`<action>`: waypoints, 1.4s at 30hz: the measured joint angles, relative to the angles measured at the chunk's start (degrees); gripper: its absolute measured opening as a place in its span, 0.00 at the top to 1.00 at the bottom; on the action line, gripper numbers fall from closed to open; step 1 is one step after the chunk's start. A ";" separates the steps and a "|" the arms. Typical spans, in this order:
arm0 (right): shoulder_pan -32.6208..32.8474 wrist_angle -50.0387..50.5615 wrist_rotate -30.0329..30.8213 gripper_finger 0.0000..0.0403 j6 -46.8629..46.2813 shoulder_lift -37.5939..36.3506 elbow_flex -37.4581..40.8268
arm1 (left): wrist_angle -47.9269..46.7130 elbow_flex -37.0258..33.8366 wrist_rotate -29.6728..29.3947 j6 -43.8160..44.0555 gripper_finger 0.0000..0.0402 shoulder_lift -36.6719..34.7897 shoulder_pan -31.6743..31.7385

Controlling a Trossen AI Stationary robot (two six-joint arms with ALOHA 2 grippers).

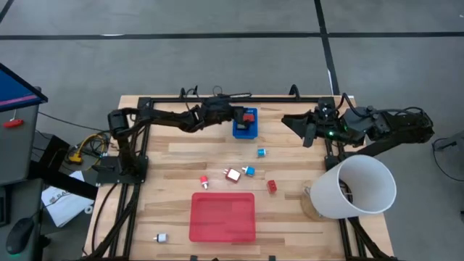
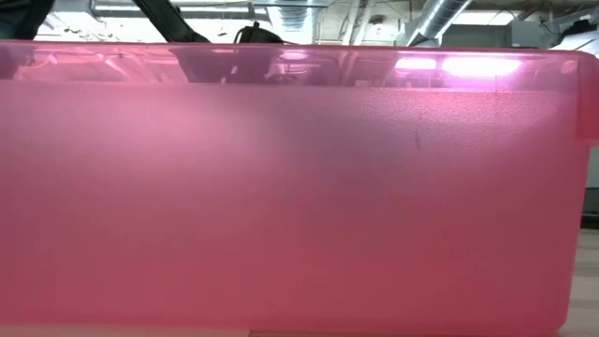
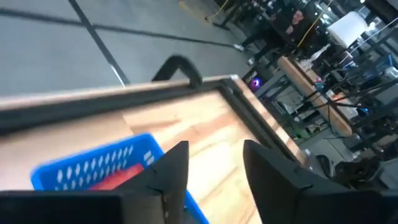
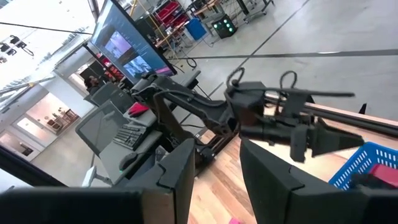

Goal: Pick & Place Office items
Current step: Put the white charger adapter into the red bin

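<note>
The left gripper [image 1: 245, 116] hung over the small blue bin [image 1: 245, 129] near the table's [image 1: 181, 156] far edge, its fingers [image 3: 177, 165] parted with nothing between them. A red piece [image 1: 249, 117] lay inside that bin. The right gripper [image 1: 308, 134] waited near the far right corner, fingers apart and empty. Several office items [image 1: 239, 174] lay scattered across the middle of the table, one white piece [image 1: 160, 237] near the front left corner. The red tray [image 1: 222, 216] sat by the front edge, a white bucket [image 1: 359, 187] tipped at the right edge.
</note>
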State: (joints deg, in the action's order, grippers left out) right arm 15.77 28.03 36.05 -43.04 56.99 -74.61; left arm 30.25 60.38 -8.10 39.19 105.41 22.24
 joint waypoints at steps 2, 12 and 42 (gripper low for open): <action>-0.02 -0.02 0.00 0.69 0.15 0.00 0.00 | -1.26 0.00 0.00 -1.25 0.58 -1.64 0.35; 0.02 0.03 0.01 0.69 0.15 0.00 0.00 | -26.98 0.02 12.94 -26.04 0.49 -14.39 -1.48; -0.17 0.51 0.00 0.70 -2.00 -0.44 0.02 | -79.04 -14.23 7.36 7.77 0.48 -51.08 -55.32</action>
State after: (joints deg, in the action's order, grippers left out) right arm 15.59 28.54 36.05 -45.04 56.55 -74.59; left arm -48.79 46.15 -0.73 46.96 54.34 -33.08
